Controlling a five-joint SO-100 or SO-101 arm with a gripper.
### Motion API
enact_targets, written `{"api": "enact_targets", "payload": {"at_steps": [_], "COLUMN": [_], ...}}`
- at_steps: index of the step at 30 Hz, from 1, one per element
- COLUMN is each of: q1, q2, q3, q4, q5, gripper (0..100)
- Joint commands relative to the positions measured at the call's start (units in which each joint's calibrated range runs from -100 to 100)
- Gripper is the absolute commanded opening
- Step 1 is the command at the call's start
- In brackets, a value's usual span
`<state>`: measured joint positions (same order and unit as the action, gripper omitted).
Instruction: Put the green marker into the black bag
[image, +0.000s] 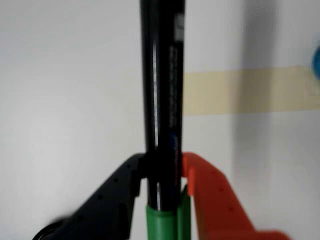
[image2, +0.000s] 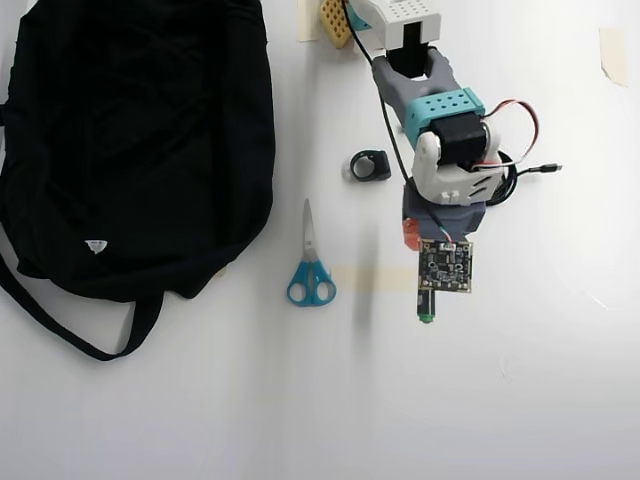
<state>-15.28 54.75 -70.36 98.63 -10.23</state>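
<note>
green marker (image: 161, 100) runs straight up the middle of the wrist view, its long axis vertical in that frame: the green part sits at the bottom edge between the fingers and the glossy black barrel reaches out of the top edge. the tool (image: 162, 172) is clamped on it, a black finger (image: 107, 200) pressing from the left and an orange finger (image: 215, 195) from the right, both touching the barrel just above the green part. behind it lies the white surface (image: 60, 100) with a strip of tan tape (image: 250, 90) crossing the right half.

in the overhead view the marker (image2: 426, 310) is mostly hidden under the wrist's circuit board (image2: 446, 266); only a short dark stub with a green tip shows just below the board, pointing toward the bottom of the frame, right of centre. to its left, blue-handled scissors (image2: 310, 275) lie on the surface with blades pointing up the frame. above them sits a small black ring-shaped object (image2: 369, 166). the black bag (image2: 130, 140) fills the upper left, well apart from the marker, a strap (image2: 60, 325) trailing along the lower left.
</note>
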Motion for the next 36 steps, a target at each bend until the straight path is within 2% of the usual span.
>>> {"api": "enact_targets", "payload": {"at_steps": [1, 8, 25, 32, 36], "q1": [-0.05, 2.49, 3.17, 4.21, 5.41], "q2": [-4.71, -6.87, -40.56, -47.62, -48.03], "q3": [-1.34, 1.63, 43.50, 58.59, 61.92], "q4": [0.68, 0.68, -0.61, -11.03, -15.42], "q5": [0.32, 0.43, 0.27, 0.27, 0.27], "gripper": [2, 2, 2, 2, 2]}}
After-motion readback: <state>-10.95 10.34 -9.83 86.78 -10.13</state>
